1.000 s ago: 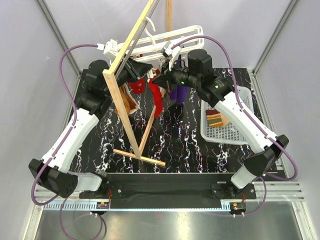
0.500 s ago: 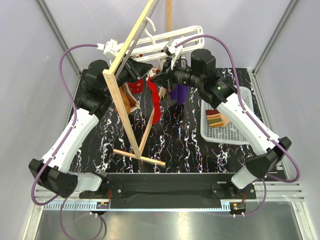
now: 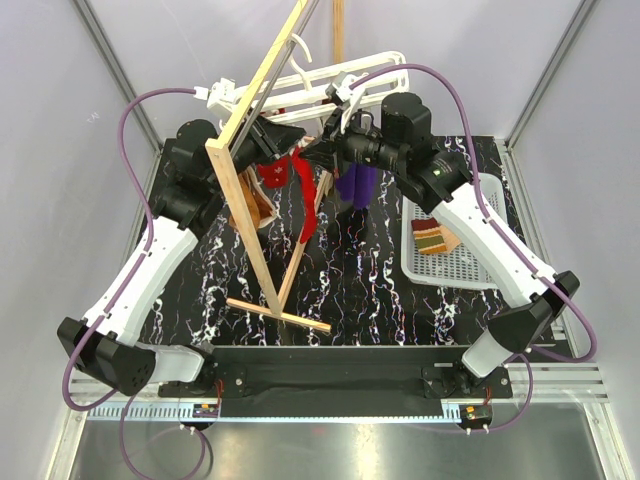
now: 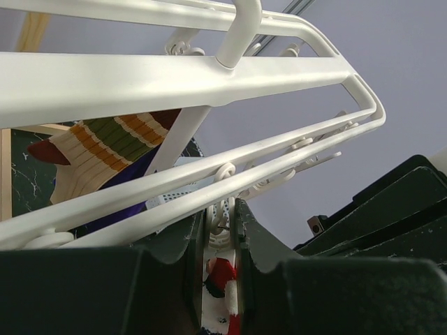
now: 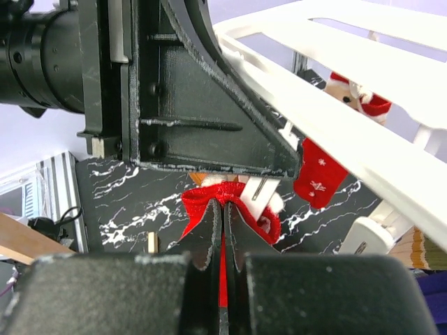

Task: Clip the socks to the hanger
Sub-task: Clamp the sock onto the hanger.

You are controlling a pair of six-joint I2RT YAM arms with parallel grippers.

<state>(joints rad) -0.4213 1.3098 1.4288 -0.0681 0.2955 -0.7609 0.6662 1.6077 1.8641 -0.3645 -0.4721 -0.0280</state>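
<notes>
The white hanger [image 3: 330,75] hangs from the wooden stand; its bars fill the left wrist view [image 4: 174,77]. My left gripper [image 3: 290,143] is shut on a white peg [image 4: 222,234] under a hanger bar, squeezing it. My right gripper [image 3: 318,156] is shut on the cuff of the plain red sock [image 5: 209,195] and holds it right at that peg [image 5: 260,190]; the sock's foot hangs down [image 3: 303,195]. A bit of red sock shows between the left jaws [image 4: 223,276]. A striped sock [image 4: 98,143] hangs from the hanger. Another striped sock [image 3: 430,238] lies in the basket.
The tall wooden A-frame stand [image 3: 255,200] stands mid-table between the arms. A white perforated basket [image 3: 470,265] sits at the right. A purple sock [image 3: 357,185] and a red snowflake sock [image 5: 318,174] hang from the hanger.
My right gripper has risen and moved left with the red sock's cuff, up to the peg held by the left gripper. The sock's foot swung left. The left arm stayed put.
</notes>
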